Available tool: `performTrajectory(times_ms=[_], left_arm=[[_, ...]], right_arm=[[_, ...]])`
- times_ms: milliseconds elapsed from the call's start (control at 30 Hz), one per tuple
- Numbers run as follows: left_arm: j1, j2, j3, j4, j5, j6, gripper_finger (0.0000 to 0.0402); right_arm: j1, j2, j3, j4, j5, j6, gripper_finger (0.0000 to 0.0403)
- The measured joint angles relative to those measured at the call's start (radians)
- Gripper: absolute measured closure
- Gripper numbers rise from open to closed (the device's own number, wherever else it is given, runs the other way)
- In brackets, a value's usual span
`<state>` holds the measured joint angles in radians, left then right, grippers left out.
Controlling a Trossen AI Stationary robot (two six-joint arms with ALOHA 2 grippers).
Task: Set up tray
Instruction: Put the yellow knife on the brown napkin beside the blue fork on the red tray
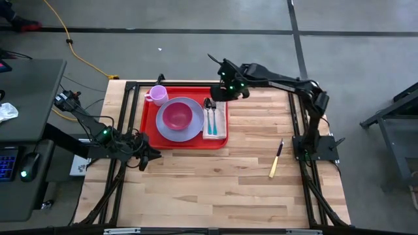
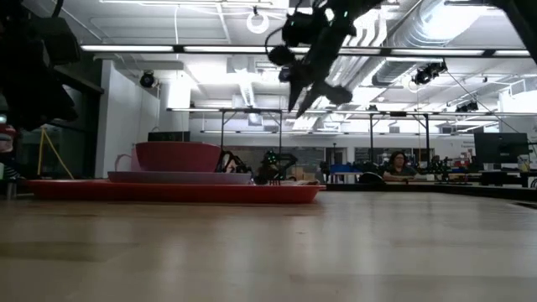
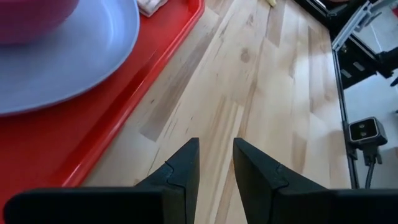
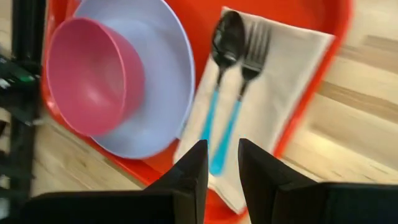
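The red tray (image 1: 149, 128) lies flat on the table's far middle. On it rest a lavender plate (image 1: 193, 128) carrying a pink bowl (image 1: 176, 115), a pink cup (image 1: 157, 94) at its far left corner, and a beige napkin (image 1: 219, 122) with a spoon (image 4: 226, 38) and a blue-handled fork (image 4: 250, 53) on top. My right gripper (image 1: 223, 91) hovers above the tray's far right corner, over the napkin (image 4: 280, 81), fingers a narrow gap apart and holding nothing. My left gripper (image 1: 145, 158) waits low by the tray's near left corner (image 3: 62, 149), also narrowly open (image 3: 216, 144).
A yellow-handled knife (image 1: 276, 158) lies on the bare wood right of the tray. The near half of the table (image 1: 215, 189) is bare wood. A desk with a keyboard and mouse stands off the table's left side. In the low view, people sit far behind.
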<state>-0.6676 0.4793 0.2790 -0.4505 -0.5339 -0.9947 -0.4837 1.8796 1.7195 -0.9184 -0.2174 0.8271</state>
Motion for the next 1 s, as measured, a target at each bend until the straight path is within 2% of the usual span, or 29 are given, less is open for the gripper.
performTrajectory(times_ms=[200, 600, 833, 1000], left_arm=[[0.000, 0.000, 0.000, 0.001, -0.038, 0.045, 0.0273], [0.000, -0.091, 0.000, 0.061, -0.053, 0.217, 0.0273], [0.000, -0.224, 0.000, 0.031, -0.050, 0.335, 0.0273], [0.000, -0.325, 0.000, -0.075, -0.048, 0.343, 0.0273]], right_arm=[[0.075, -0.125, 0.000, -0.135, 0.155, 0.000, 0.0336], [0.253, -0.280, 0.000, -0.358, 0.260, 0.073, 0.0336], [0.391, -0.311, 0.000, -0.531, 0.387, 0.275, 0.0336], [0.479, -0.318, 0.000, -0.631, 0.422, 0.444, 0.0336]])
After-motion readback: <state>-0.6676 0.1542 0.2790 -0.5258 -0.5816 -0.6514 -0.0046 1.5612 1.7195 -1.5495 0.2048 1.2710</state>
